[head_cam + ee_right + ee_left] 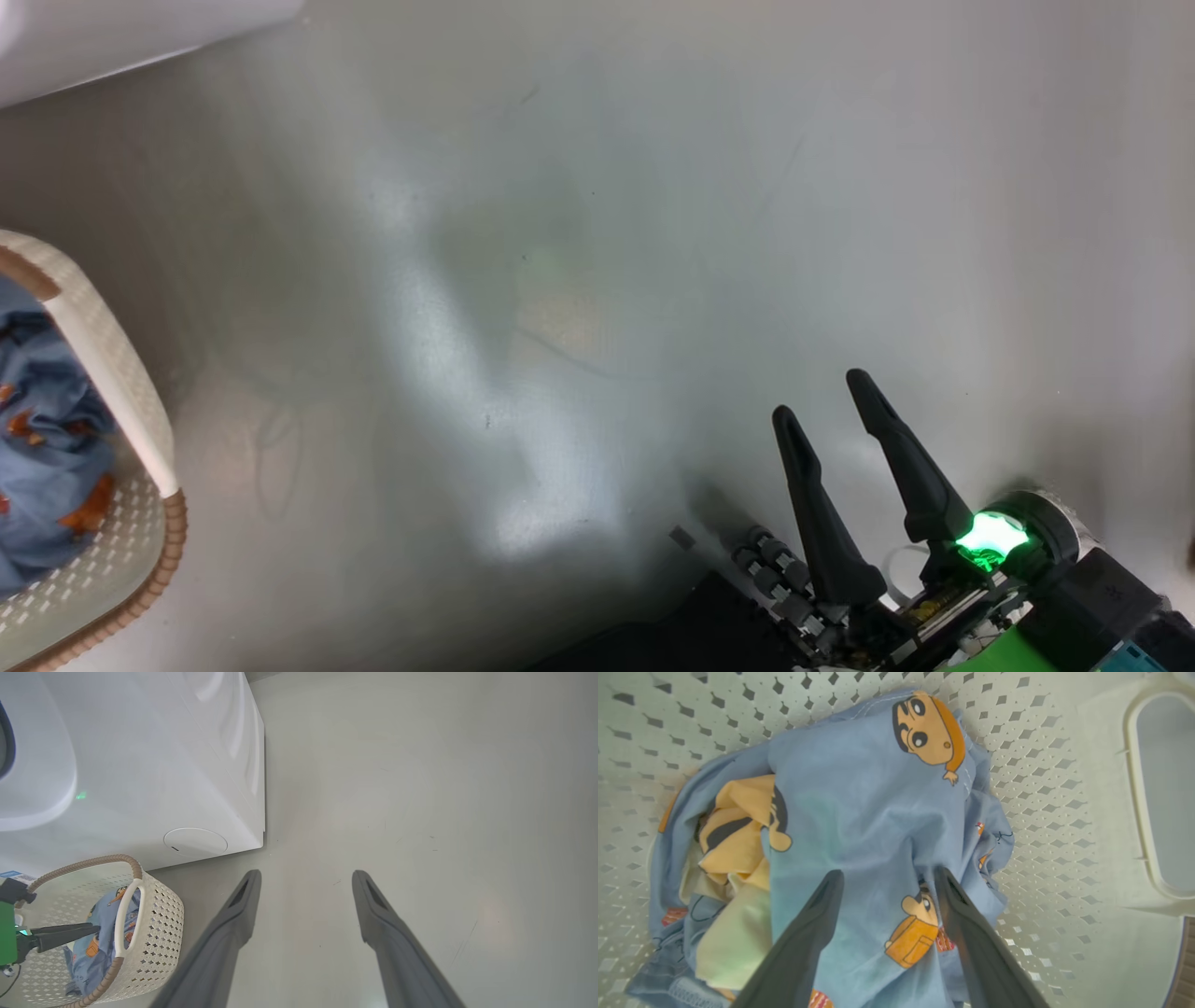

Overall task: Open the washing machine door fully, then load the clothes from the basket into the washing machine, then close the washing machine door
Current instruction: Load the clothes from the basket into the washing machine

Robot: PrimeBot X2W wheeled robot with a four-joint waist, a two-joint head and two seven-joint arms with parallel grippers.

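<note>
Loading step: left gripper (887, 872) hangs spread over light-blue cartoon-print clothes (859, 802) in cream perforated plastic basket (1041, 788) (right gripper (821, 392) likewise spread). Next, I reckon: dip and pinch.

You see blue clothes (868, 826) with orange cartoon figures, a cream basket (159, 924) with a brown rim, and a white washing machine (154, 765).

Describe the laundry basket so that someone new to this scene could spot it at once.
Find the big white washing machine; on the grey floor just before its lower front panel stands the basket. Unlike the smooth machine, it is perforated and cream-white, with a brown woven-look rim, a white handle and light-blue cartoon-print clothes inside.
</note>
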